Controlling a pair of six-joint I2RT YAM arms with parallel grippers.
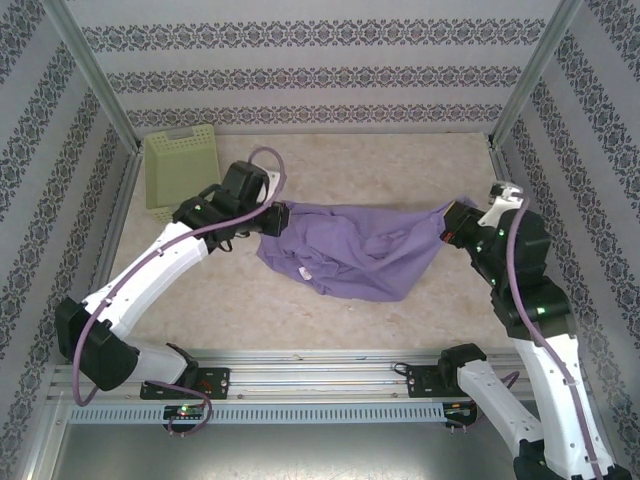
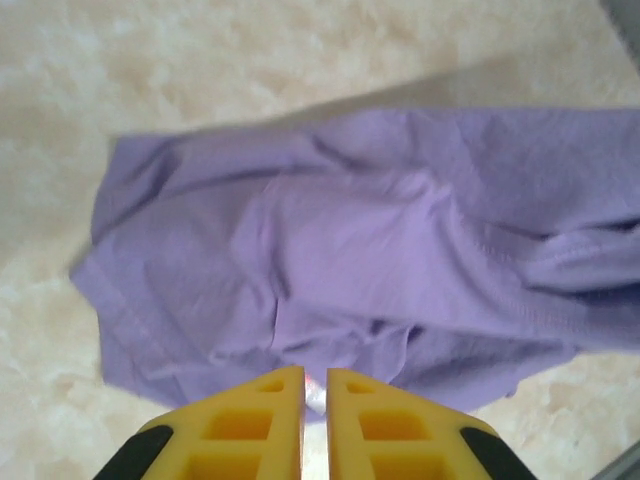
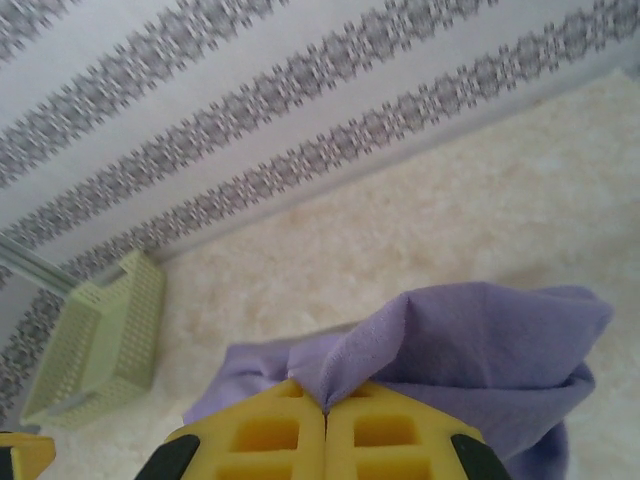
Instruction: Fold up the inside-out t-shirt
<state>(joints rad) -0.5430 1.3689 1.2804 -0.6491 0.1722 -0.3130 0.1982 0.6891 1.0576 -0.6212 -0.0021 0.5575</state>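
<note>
The lavender inside-out t-shirt [image 1: 350,250] lies crumpled on the table, only its right end held up. My left gripper [image 1: 272,220] is empty above the shirt's left end. In the left wrist view its yellow fingers [image 2: 250,420] stand almost together, with a bit of cloth and a small white tag seen through the narrow slit, and the t-shirt [image 2: 380,230] spreads below. My right gripper [image 1: 447,228] holds the right end, lifted off the table. In the right wrist view the gripper [image 3: 325,405] is shut on a raised fold of the t-shirt [image 3: 480,340]. No lettering shows.
A pale green basket [image 1: 182,165] lies at the back left corner, just behind the left arm, and it shows in the right wrist view too [image 3: 95,340]. Patterned walls and metal posts close in the beige table [image 1: 400,170] on three sides.
</note>
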